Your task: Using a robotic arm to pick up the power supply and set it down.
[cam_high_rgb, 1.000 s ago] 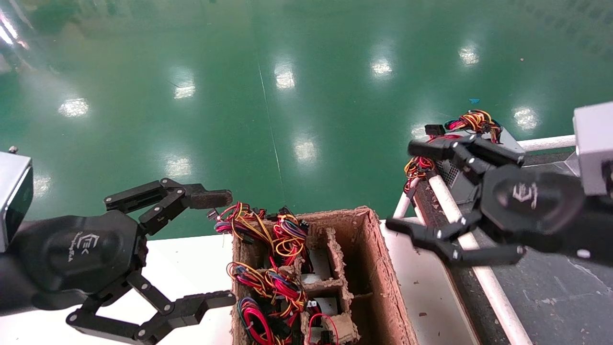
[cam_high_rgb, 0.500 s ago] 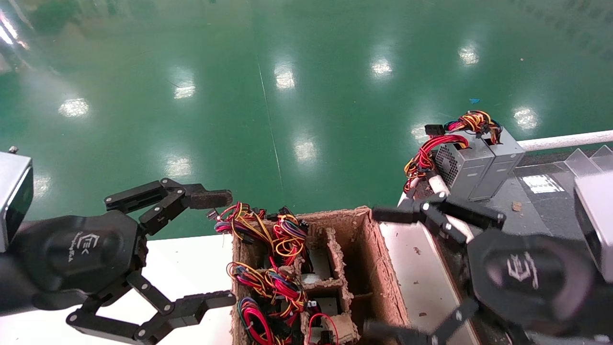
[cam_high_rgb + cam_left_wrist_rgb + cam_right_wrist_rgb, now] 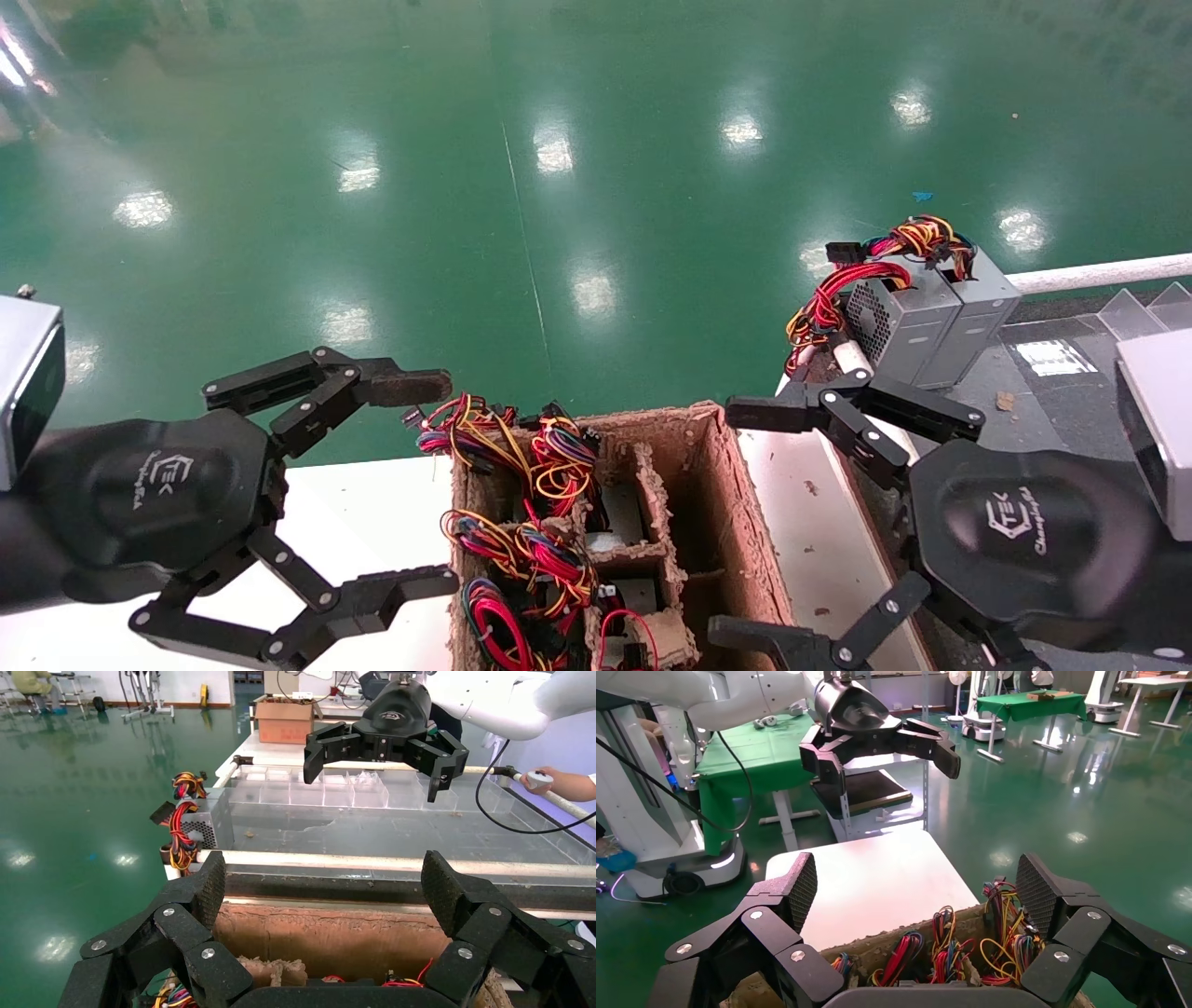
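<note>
The power supply (image 3: 978,312), a small grey metal box with orange, yellow and red wires at its far end, stands on the black conveyor (image 3: 1071,578) at the far right, against a second grey box with a honeycomb grille (image 3: 885,321). My right gripper (image 3: 740,522) hangs open and empty nearer to me, beside the right wall of the brown pulp box (image 3: 736,503), well apart from the power supply. My left gripper (image 3: 428,485) stays open and empty at the box's left side. The left wrist view shows the honeycomb box (image 3: 204,818) and the right gripper (image 3: 376,769).
The pulp box's left cells hold several units with red, yellow and black wire bundles (image 3: 521,550); its right column shows no units. It sits on a white table (image 3: 372,503). A white rail (image 3: 1099,275) borders the conveyor. Green floor lies beyond.
My right gripper has drawn back, open, from beside the two grey boxes on the conveyor to the near side by the pulp box. The left arm has not moved.
</note>
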{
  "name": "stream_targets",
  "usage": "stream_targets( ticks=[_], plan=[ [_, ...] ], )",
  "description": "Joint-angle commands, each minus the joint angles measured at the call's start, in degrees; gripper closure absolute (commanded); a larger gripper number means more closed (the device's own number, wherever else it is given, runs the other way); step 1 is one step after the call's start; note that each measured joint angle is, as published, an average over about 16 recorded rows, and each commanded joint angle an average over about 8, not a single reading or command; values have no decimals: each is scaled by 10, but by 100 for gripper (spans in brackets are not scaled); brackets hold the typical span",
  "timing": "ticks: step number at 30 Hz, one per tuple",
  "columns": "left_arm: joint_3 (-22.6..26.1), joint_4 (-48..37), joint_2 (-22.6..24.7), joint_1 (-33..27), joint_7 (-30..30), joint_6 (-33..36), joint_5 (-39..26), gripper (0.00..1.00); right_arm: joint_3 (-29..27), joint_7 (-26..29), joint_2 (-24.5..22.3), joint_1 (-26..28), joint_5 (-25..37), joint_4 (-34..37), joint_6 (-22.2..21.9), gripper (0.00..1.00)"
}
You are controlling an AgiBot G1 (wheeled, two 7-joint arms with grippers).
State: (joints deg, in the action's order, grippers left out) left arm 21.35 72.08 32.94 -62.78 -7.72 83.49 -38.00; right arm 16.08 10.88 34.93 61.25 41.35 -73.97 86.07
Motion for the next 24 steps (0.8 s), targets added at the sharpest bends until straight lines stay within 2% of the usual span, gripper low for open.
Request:
stream_targets(
  ticks=[1, 24],
  plan=[
    [0, 0, 0, 0, 0, 0, 0, 0, 0, 0, 0, 1, 1, 1, -1, 0],
    [0, 0, 0, 0, 0, 0, 0, 0, -1, -1, 1, 3, 4, 4, -3, 0]
  ],
)
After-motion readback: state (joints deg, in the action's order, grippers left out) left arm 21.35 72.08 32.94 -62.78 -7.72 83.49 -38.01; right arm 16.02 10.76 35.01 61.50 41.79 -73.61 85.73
